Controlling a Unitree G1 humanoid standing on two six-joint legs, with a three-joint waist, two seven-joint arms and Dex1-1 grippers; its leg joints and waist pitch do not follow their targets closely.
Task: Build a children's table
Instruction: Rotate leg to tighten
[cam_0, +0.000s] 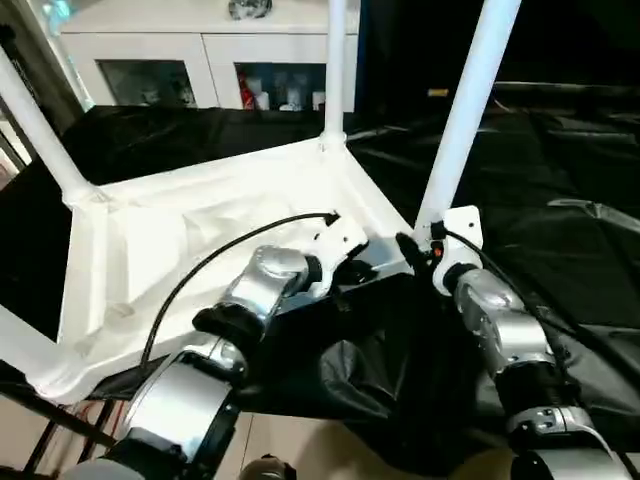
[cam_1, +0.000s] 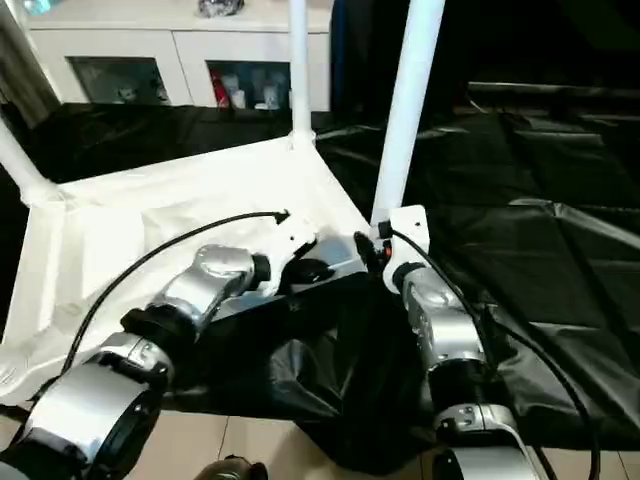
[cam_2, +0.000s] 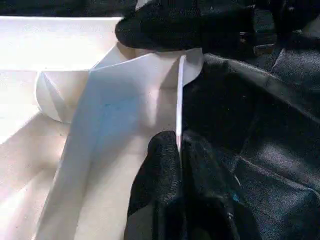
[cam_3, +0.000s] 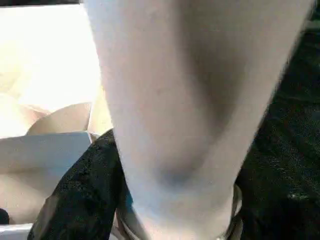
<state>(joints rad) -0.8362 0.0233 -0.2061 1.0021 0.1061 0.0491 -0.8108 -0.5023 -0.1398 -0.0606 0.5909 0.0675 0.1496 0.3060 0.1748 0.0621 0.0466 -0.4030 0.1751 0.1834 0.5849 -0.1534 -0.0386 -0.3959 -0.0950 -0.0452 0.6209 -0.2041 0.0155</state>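
Black cloth bears tabletop (cam_0: 180, 240); leg (cam_0: 462, 120) between right jaws.

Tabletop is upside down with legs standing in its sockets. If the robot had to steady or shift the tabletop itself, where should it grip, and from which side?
Best the thin upright rim of the tabletop at its near edge, approached from the robot's side. It's a narrow wall that fits between fingers, as the left gripper shows, pinching it beside the near right leg.
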